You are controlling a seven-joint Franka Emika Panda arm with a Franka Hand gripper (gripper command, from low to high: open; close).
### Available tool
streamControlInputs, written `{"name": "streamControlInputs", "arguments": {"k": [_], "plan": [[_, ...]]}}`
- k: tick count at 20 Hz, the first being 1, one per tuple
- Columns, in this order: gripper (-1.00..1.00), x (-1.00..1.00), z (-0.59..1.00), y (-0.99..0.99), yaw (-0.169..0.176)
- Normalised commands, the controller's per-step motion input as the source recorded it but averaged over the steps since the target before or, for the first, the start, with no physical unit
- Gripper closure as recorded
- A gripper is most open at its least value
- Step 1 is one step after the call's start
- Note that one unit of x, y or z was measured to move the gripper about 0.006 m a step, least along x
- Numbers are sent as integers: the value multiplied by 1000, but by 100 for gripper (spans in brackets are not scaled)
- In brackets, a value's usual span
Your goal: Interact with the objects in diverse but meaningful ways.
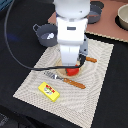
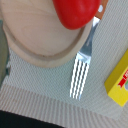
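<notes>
Red tomato [image 2: 76,12] beneath hidden fingers

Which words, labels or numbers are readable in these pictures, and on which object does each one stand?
Yellow box: it carries a red and white label, but the print is too blurred to read in both views.
No other object shows any text.

Only thing with any print is the yellow box [image 1: 49,90] [image 2: 119,81], it's got a red label with some markings on top, but way too blurry to read.
</notes>
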Motion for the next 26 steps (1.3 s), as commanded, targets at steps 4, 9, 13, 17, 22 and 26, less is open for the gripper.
{"name": "streamControlInputs", "arguments": {"k": [4, 9, 13, 17, 22, 26], "plan": [[-100, 182, -431, -26, 22], [-100, 403, -211, -27, 5], [-100, 658, 8, -14, 14], [-100, 529, -39, -3, 10], [-100, 474, -115, 0, 0], [100, 433, -153, 0, 0]]}}
